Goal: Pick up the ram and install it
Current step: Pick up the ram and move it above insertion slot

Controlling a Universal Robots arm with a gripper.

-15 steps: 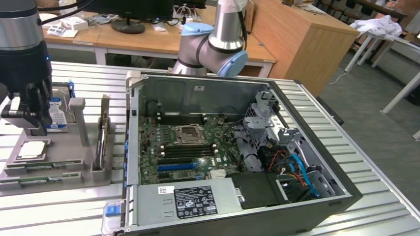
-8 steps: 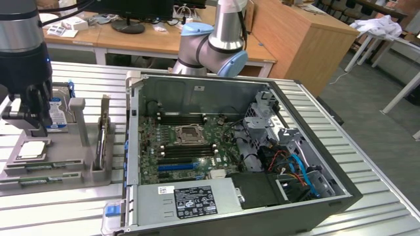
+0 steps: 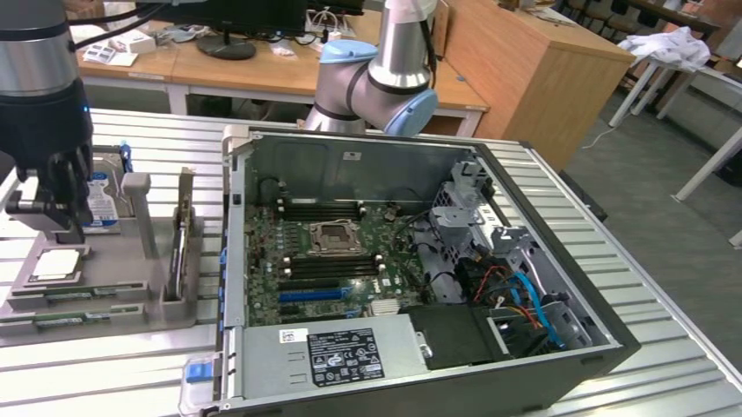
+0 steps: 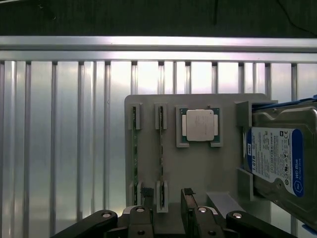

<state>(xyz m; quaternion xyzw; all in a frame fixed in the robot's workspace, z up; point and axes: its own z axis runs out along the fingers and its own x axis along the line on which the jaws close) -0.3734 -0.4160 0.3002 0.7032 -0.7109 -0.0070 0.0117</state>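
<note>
Ram (image 4: 161, 148) stands on edge in the grey holder (image 4: 198, 173), with the jaws apart above it.

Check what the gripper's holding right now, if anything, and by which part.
Nothing is held. The gripper is open above the grey tray; the ram sits on edge in its tray slot, not gripped.

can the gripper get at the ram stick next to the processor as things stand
Probably yes: the open gripper hangs over the grey tray, its fingers either side of the ram, which stands on edge with nothing above it.
</note>
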